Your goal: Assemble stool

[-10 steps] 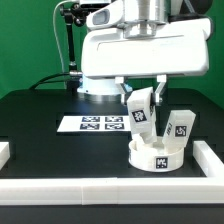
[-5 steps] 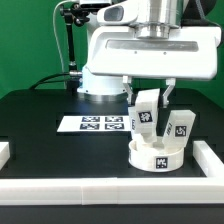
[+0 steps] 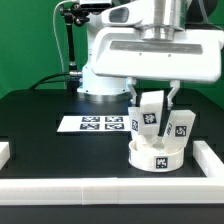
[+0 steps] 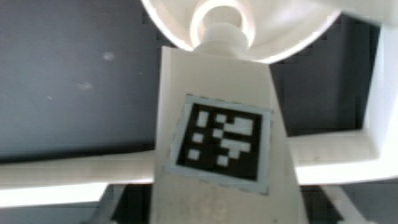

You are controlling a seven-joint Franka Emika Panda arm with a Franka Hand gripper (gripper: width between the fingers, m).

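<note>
Overall, stool (image 3: 157, 154) on black table (image 3: 50, 152), green backdrop (image 3: 25, 45).

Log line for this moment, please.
gripper: shut on leg | leg: upright at seat, seating unclear | second leg: standing on seat

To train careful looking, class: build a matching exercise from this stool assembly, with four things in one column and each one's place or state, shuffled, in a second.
Column one:
1 gripper
2 seat
3 marker board
4 front rail

Column two:
A flat on the table, to the exterior view's left of the seat
B closed on a leg
C along the table's near edge
D round, with a second leg standing on it

Pairs: 1-B, 2-D, 3-A, 4-C.
</note>
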